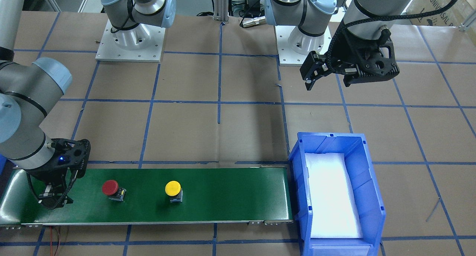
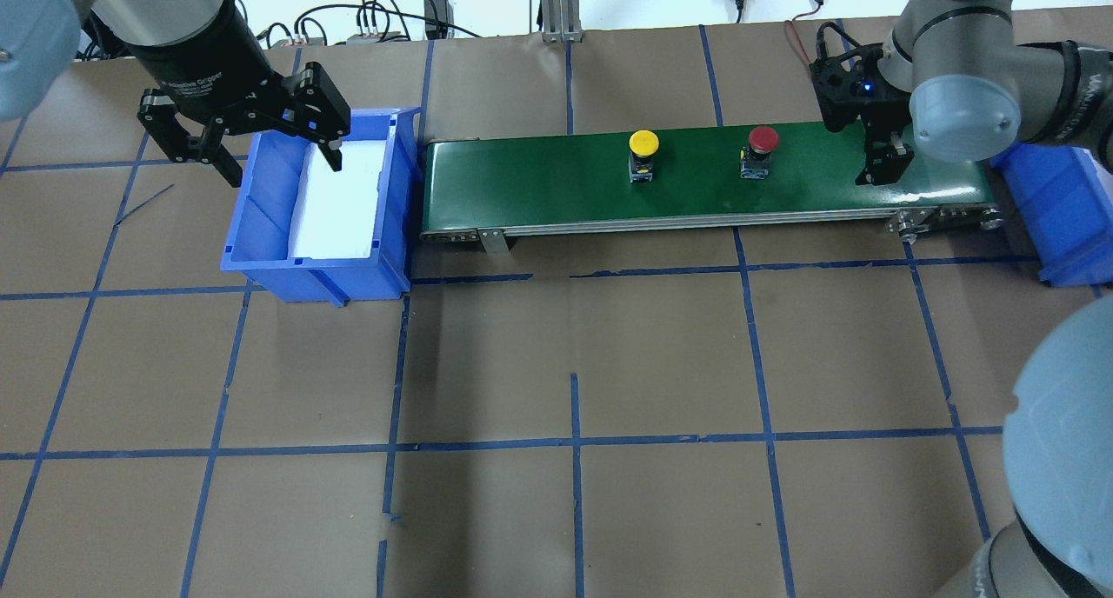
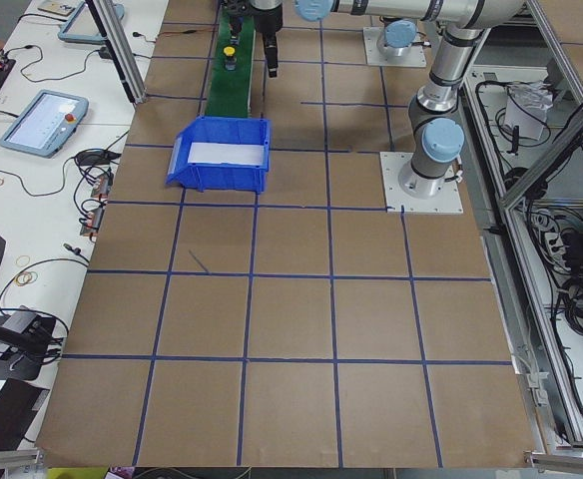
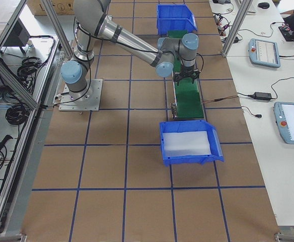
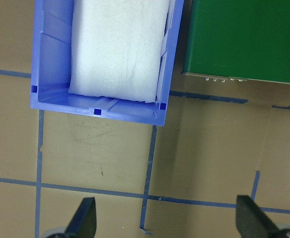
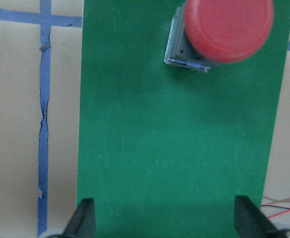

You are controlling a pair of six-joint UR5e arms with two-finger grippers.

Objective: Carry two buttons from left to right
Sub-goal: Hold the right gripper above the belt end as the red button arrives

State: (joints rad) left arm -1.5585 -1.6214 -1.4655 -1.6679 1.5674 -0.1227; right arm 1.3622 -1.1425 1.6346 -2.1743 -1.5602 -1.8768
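Note:
The red button (image 1: 111, 189) and the yellow button (image 1: 173, 189) stand upright on the green conveyor belt (image 1: 230, 196). In the overhead view the red one (image 2: 763, 142) is nearer my right gripper than the yellow one (image 2: 643, 144). My right gripper (image 1: 55, 202) is open and empty, low over the belt's end, a short way from the red button (image 6: 228, 29). My left gripper (image 2: 283, 165) is open and empty, held high over the blue bin (image 2: 261, 233). The left wrist view looks down on that bin (image 5: 98, 106).
The blue bin (image 1: 368, 196) holds a white foam pad and stands at the belt's other end. A second blue bin (image 2: 1056, 207) sits behind my right arm. Brown table with a blue tape grid all around.

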